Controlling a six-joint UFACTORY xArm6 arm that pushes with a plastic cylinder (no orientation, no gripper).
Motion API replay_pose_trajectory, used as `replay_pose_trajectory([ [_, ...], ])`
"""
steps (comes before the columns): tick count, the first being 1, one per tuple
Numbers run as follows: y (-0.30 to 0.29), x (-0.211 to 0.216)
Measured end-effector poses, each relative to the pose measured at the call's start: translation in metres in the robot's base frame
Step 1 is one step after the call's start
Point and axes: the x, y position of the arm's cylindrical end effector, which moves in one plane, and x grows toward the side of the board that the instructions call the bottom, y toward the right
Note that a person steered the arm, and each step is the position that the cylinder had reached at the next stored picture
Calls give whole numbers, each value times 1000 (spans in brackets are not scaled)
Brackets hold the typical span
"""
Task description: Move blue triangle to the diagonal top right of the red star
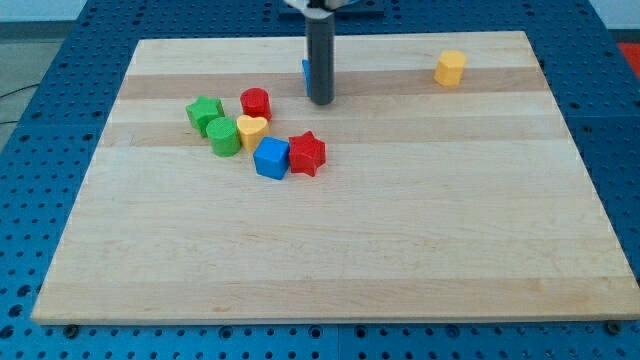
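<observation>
Pale wooden board (400, 250) on a blue table: the blue triangle (306, 76) peeks out just behind my tip (321, 101), almost straight up from the red star (307, 153), which touches the blue cube (271, 158). No gripper here, only the rod.

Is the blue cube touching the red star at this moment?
Touching. The camera view shows the blue cube pressed against the red star, their facing edges meeting with no board visible between them.
</observation>
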Motion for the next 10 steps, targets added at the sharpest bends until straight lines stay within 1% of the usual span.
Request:
replay_pose_trajectory([
  [1, -37, -11],
  [2, 26, -52],
  [3, 50, -40],
  [4, 76, 32],
  [5, 111, -15],
  [6, 137, -96],
  [7, 94, -124],
  [8, 22, -108],
  [9, 33, -87],
  [10, -7, -86],
])
